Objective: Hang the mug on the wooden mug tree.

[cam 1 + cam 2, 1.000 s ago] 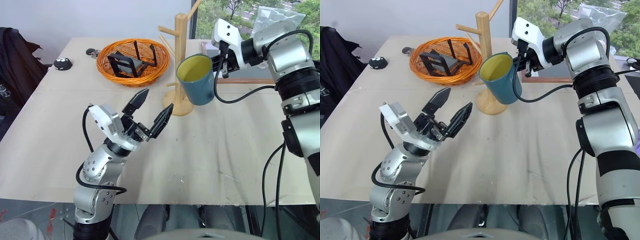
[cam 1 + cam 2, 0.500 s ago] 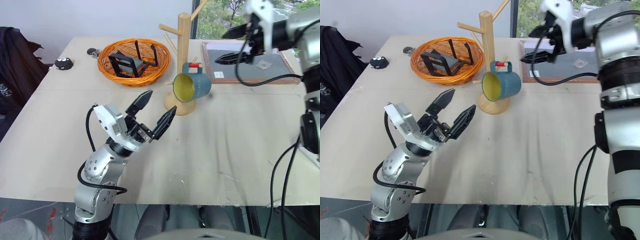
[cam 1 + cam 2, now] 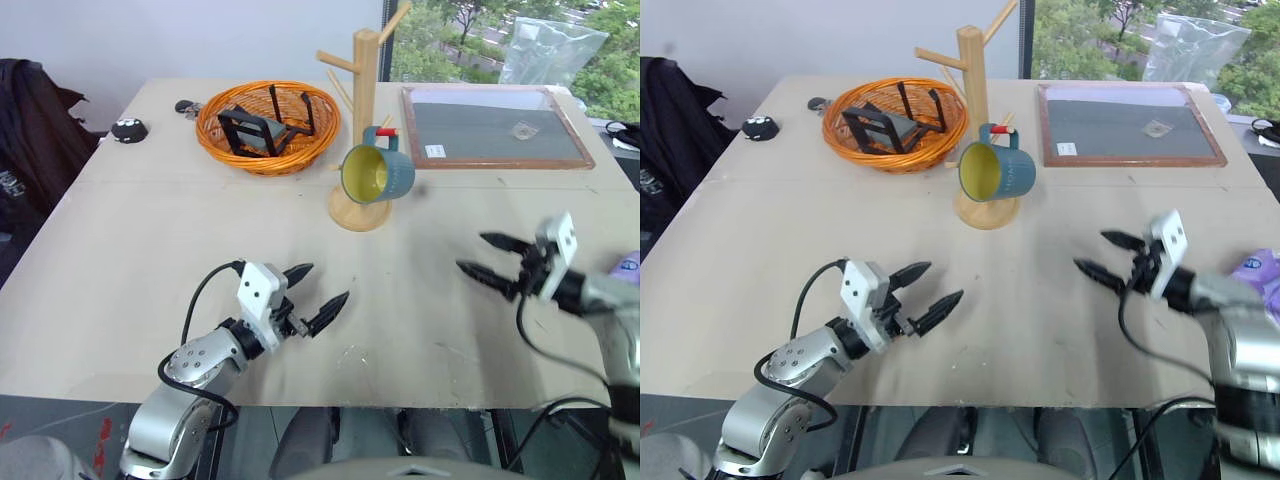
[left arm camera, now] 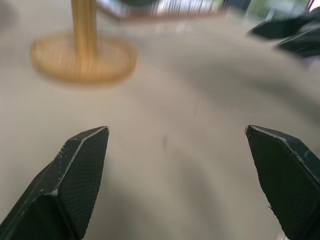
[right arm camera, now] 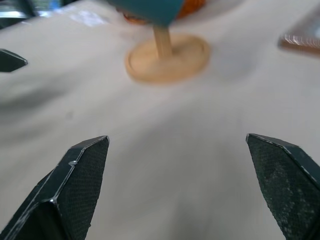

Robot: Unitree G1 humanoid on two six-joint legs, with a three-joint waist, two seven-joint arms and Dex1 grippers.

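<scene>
We found the mug [image 3: 376, 174] hanging by its handle on a red-tipped peg of the wooden mug tree [image 3: 364, 120], tilted so its yellow inside faced the near edge of the table [image 3: 150, 210]. Nothing gripped it.

The left gripper [image 3: 311, 294] sat low over the near part of the table, jaws spread wide and empty, tips aimed toward the tree. The mug hung well beyond those jaws and off to their right. In the left wrist view we saw both black fingers [image 4: 75, 185] standing far apart with bare tabletop between them, and the tree's round base [image 4: 82, 60] ahead, blurred.

The right gripper [image 3: 490, 257] was also low over the table, nearer the right edge, jaws wide open and holding nothing, tips pointing toward the table's middle. The mug hung well beyond these jaws and off to their left, clearly apart from them. The right wrist view showed the tree's base and post ahead between the spread fingers [image 5: 75, 190], with the underside of the mug [image 5: 150, 10] at the far side.

Beyond the left jaws, past the tree's left side, stood an orange basket [image 3: 268, 125] with dark objects in it. Beyond the right jaws lay a framed dark board [image 3: 493, 126]. A purple pack [image 3: 1258, 275] lay just right of the right arm.
</scene>
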